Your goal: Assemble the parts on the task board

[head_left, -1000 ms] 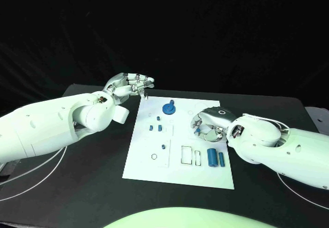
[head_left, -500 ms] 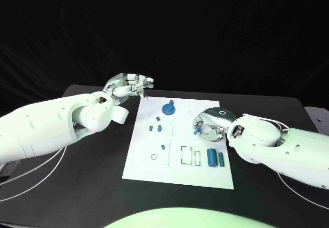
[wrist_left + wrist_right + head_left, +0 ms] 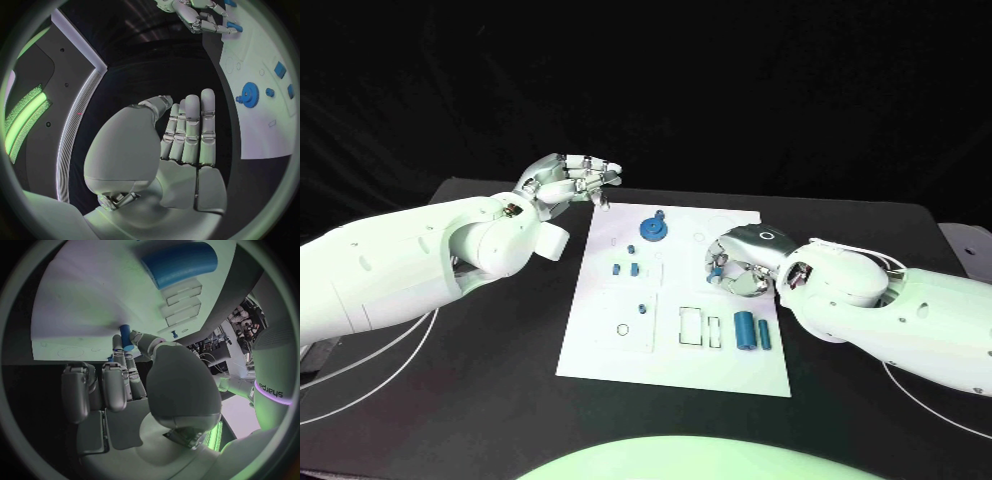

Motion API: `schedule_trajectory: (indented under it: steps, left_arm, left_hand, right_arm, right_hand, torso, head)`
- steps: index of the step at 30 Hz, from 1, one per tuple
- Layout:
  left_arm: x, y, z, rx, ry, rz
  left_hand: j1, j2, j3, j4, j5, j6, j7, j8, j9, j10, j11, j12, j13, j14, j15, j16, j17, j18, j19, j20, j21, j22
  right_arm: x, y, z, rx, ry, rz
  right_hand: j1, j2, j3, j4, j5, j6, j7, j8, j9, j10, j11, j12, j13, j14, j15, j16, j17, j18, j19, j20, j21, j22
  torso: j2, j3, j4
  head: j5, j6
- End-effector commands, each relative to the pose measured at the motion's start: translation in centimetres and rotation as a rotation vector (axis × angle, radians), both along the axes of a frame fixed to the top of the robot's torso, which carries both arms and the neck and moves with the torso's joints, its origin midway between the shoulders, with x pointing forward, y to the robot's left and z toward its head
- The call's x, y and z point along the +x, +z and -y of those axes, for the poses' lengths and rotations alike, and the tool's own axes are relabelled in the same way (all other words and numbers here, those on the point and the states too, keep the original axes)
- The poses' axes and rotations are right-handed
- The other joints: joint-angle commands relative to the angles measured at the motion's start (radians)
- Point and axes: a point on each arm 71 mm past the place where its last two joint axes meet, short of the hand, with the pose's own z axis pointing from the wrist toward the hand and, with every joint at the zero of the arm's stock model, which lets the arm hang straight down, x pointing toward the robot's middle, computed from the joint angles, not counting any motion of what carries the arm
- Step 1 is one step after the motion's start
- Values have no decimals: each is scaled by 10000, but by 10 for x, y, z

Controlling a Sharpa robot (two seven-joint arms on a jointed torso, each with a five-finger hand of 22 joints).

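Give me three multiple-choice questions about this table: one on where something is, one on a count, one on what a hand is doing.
1. Where is the blue gear?
A. On the black table, off the board
B. On the white board, near its far edge
C. In the left hand

2. How many big blue cylinders lie side by side near the board's near right corner?
A. Two
B. Four
C. None

3. What is the right hand doing?
A. Lying flat on the black table
B. Gripping the gear
C. Pinching a small blue peg above the board

Answers:
1 B: the gear sits on the board, at its far end.
2 A: the cylinders form one pair.
3 C: the right hand holds the peg between thumb and finger.
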Motion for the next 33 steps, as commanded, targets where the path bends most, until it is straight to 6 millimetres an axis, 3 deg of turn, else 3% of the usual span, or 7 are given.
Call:
schedule_trajectory:
  steps: [1, 9, 18, 26, 33]
  left_arm:
    - [0, 1, 2, -120, -175, 8]
    - [0, 1, 2, -118, -166, 10]
    - [1, 0, 1, -103, -126, 10]
    - [2, 0, 4, -123, -163, 17]
    - [3, -1, 8, -152, -231, 18]
  left_hand:
    - [-115, -11, 5, -59, 8, -73, 10, 3, 13, -67, 8, 44, 11, -91, 6, -46, -11, 143, -64, 34, -34, -12]
    - [-115, -11, 5, -59, 8, -73, 10, 3, 13, -67, 8, 44, 11, -91, 6, -46, -11, 143, -64, 34, -34, -12]
    - [-115, -11, 5, -59, 8, -73, 10, 3, 13, -67, 8, 44, 11, -91, 6, -46, -11, 143, -64, 34, -34, -12]
    - [-115, -11, 5, -59, 8, -73, 10, 3, 13, -67, 8, 44, 11, -91, 6, -46, -11, 143, -64, 34, -34, -12]
    - [-136, 12, 16, -55, 10, -76, 7, 8, 18, -82, 6, 69, 19, -90, 6, -45, -15, 144, -61, 37, -45, -19]
  right_arm:
    - [-1, 3, -1, 293, -17, 292]
    - [-4, 9, 1, 818, -163, 600]
    - [-22, 30, -3, 1435, 102, 669]
    - [-50, 39, -43, 2277, 1208, 256]
    - [-71, 28, -91, 2646, 2381, -293]
  right_hand:
    - [120, 248, 28, -36, -56, 112, -43, 118, 100, 237, -124, 47, 36, 429, -80, 26, 1, -150, 503, -73, 82, 2121]
    - [190, 295, 51, -143, -48, 146, -53, 204, 198, 343, -163, 39, 53, 431, -121, 20, -15, -173, 547, -119, 189, 2165]
    - [221, 282, 54, -200, -36, 149, -36, 228, 232, 370, -162, 27, 57, 433, -125, 20, -16, -185, 568, -129, 243, 2186]
    - [234, 263, 58, -242, -7, 120, -7, 228, 253, 366, -146, -1, 56, 427, -120, 2, -51, -179, 557, -134, 211, 2177]
    - [241, 275, 76, -268, 45, 86, 15, 221, 270, 351, -130, -33, 53, 422, -109, -12, -79, -172, 543, -133, 172, 2166]
  torso:
    - [1, -8, 10]
    - [-9, -10, 13]
    - [-18, -15, -16]
    - [-33, -1, -39]
    - [-47, -15, 13]
  head:
    - [-5, -12]
    - [23, -22]
    - [122, -35]
    - [341, -98]
    - [446, -74]
